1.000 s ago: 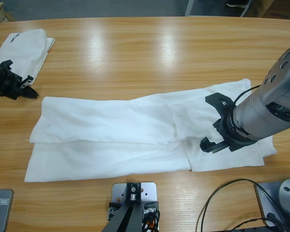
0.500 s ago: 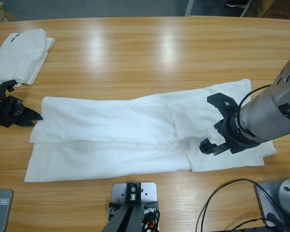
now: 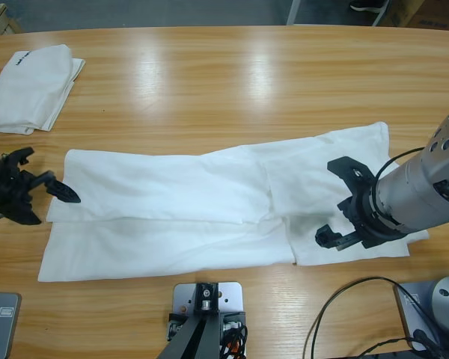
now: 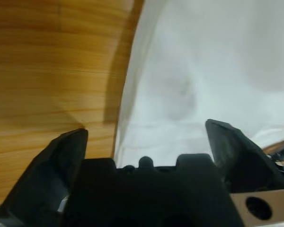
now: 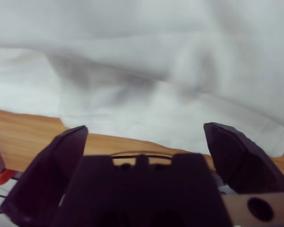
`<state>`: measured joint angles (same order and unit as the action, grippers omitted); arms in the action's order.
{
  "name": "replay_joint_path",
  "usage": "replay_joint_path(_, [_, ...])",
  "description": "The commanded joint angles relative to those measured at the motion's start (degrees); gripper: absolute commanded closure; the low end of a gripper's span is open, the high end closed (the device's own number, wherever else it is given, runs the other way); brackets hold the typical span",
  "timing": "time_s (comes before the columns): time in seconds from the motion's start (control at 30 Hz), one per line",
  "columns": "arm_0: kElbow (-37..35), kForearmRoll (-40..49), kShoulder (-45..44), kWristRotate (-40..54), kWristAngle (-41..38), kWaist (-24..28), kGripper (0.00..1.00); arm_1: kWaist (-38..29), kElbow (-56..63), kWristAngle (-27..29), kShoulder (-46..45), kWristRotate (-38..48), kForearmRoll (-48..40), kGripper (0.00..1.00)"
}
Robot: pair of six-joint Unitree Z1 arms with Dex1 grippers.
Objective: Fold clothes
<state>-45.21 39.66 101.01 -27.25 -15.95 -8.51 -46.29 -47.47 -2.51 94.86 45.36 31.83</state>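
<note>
A long white T-shirt (image 3: 209, 213) lies flat along the near side of the wooden table (image 3: 232, 82), already doubled lengthwise into a broad band. Off its far left corner, well apart from it, sits a second shirt (image 3: 31, 88), folded small with its black mark up.

The left gripper (image 3: 39, 196) hovers at the band's left short edge with its jaws spread wide and nothing between them; its wrist view looks straight down onto that edge, wood on one side, cloth on the other. The right gripper (image 3: 343, 202) hangs over the band's right end, jaws also wide apart and empty.

I'd say the step in hand is taking hold of the two ends for the crosswise fold. Next each gripper would need to drop onto its edge, pinch every layer together, then carry the ends toward the band's middle
</note>
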Motion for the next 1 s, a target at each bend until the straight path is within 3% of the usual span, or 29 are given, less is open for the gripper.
replay_joint_path(0.03, [-0.3,0.8,5.0,-2.0,4.2,-7.1,0.054,0.6,2.5,-0.7,-1.1,1.2,-2.1,0.000])
replay_joint_path(0.4, [0.9,-4.3,5.3,-2.4,0.6,-7.1,0.059,0.6,3.0,-0.7,-1.2,1.4,-2.8,0.000])
replay_joint_path(0.67, [6.0,-13.1,7.2,-5.8,-2.2,-9.3,0.081,0.6,3.3,-0.8,-1.0,1.6,-3.4,0.000])
replay_joint_path(0.77, [5.4,-13.1,6.0,-5.4,-2.9,-9.3,0.332,0.6,3.6,-1.0,-0.4,1.6,-3.9,0.000])
replay_joint_path(0.87, [4.6,-13.1,5.1,-4.1,-3.8,-9.4,0.732,0.6,3.5,-1.4,0.2,1.6,-4.3,0.000])
replay_joint_path(0.93, [4.0,-12.9,4.7,-2.9,-4.2,-9.8,0.820,0.6,3.6,-1.5,1.0,1.7,-4.3,0.000])
replay_joint_path(0.97, [4.1,-12.9,4.1,-2.7,-4.3,-9.8,0.981,0.6,3.6,-1.5,1.2,1.8,-4.3,0.000])
replay_joint_path(1.0, [4.3,-12.9,3.5,-2.7,-4.2,-9.9,1.000,0.6,3.6,-1.5,1.2,1.8,-4.3,0.000])
